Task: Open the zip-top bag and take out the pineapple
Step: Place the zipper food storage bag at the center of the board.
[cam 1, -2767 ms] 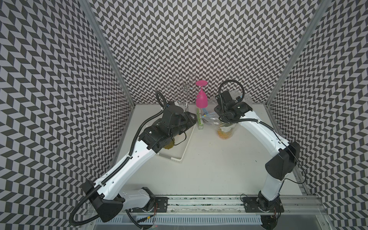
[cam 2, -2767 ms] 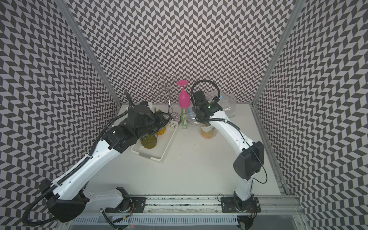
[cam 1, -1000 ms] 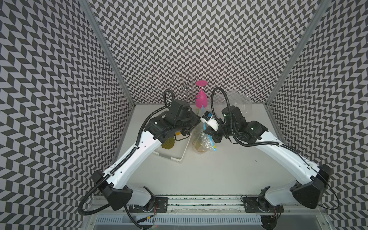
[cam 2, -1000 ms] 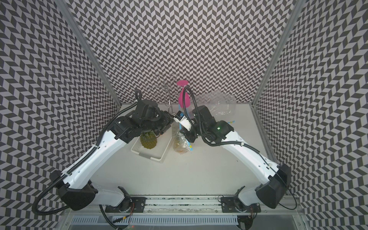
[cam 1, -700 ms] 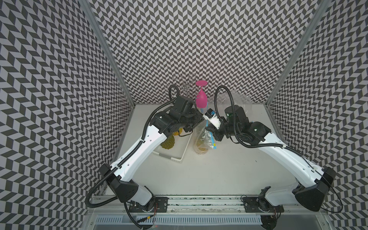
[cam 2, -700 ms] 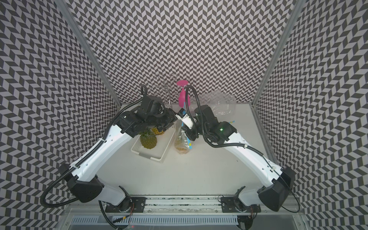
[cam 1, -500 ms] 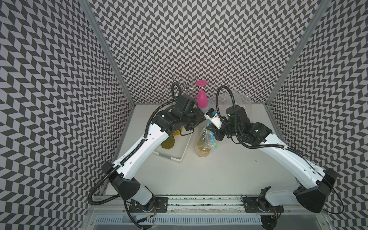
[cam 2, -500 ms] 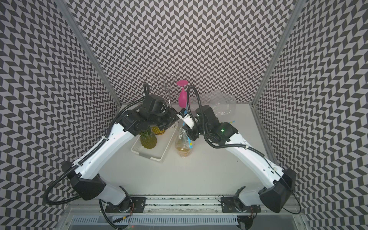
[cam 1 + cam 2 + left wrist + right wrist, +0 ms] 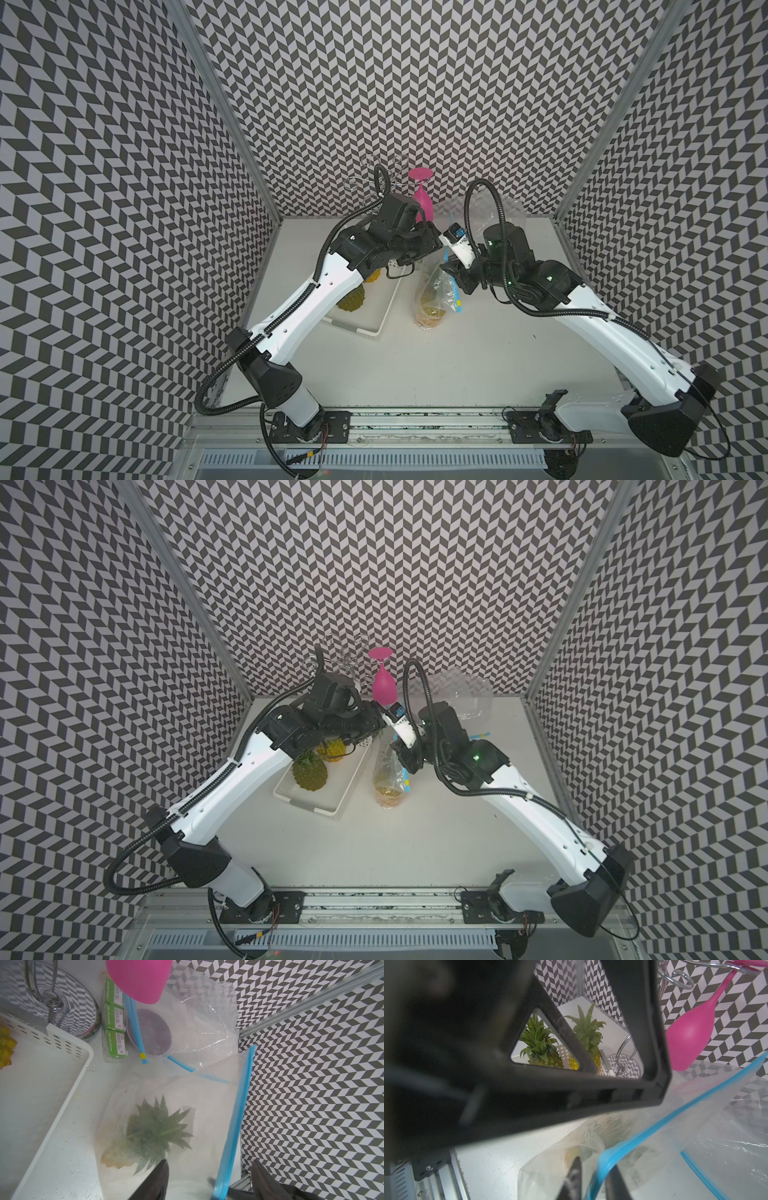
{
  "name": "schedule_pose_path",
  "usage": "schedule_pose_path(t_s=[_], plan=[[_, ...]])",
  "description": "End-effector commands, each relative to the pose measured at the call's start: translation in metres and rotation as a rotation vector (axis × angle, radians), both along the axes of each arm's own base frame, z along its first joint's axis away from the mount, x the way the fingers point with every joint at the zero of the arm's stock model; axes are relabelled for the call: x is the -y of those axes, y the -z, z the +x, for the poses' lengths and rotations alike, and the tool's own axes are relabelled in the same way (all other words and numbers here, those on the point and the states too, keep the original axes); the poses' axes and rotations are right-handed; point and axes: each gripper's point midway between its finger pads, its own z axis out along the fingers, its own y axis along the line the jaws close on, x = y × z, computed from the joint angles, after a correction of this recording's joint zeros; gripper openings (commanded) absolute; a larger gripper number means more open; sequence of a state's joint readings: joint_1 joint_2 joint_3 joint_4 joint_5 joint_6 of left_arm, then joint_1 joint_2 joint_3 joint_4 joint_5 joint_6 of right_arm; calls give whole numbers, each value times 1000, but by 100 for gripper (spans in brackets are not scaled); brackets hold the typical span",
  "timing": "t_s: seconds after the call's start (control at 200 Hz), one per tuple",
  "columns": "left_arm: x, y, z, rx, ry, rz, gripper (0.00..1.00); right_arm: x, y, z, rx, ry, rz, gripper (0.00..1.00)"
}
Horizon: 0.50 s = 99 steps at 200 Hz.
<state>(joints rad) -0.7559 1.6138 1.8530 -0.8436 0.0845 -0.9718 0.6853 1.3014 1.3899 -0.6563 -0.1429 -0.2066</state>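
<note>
The clear zip-top bag [image 9: 434, 286] [image 9: 390, 777] stands upright on the table beside the tray. The pineapple [image 9: 155, 1128] shows through its plastic, green crown up. The bag's blue zip strip [image 9: 234, 1124] [image 9: 641, 1136] runs along its top. My left gripper [image 9: 209, 1178] is open above the bag and straddles its top edge, with the strip between the fingers. My right gripper [image 9: 593, 1180] is at the same top edge from the other side. Its fingers stand slightly apart, with the blue strip between them. In both top views the two grippers [image 9: 434, 246] [image 9: 400, 750] almost meet over the bag.
A white perforated tray [image 9: 332, 802] left of the bag holds two loose pineapples [image 9: 309, 771] [image 9: 331, 749]. At the back, a pink wine glass [image 9: 383, 683] hangs from a chrome rack. Beside it are green boxes [image 9: 115, 1022] and empty clear bags [image 9: 465, 700].
My right arm carried the bag from the back to beside the tray. My left gripper moved from over the tray to the bag's top. The right jaws have closed in.
</note>
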Motion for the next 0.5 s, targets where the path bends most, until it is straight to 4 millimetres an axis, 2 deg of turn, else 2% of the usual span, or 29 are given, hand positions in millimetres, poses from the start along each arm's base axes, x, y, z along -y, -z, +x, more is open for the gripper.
schedule_pose_path(t_s=[0.0, 0.135, 0.285, 0.375, 0.491], plan=[[31, -5, -9, 54, 87, -21, 62, -34, -35, -17, 92, -152, 122, 35], [31, -13, -8, 66, 79, -40, 61, -35, -28, -18, 12, -122, 149, 36], [29, -14, -13, 66, 82, -40, 61, -28, -36, -22, -39, -61, 221, 52], [24, -12, -15, 63, 77, -28, 61, -22, -46, -37, -81, -64, 296, 57], [21, -10, -20, 58, 77, -28, 59, -14, -44, -68, -172, -103, 384, 61]])
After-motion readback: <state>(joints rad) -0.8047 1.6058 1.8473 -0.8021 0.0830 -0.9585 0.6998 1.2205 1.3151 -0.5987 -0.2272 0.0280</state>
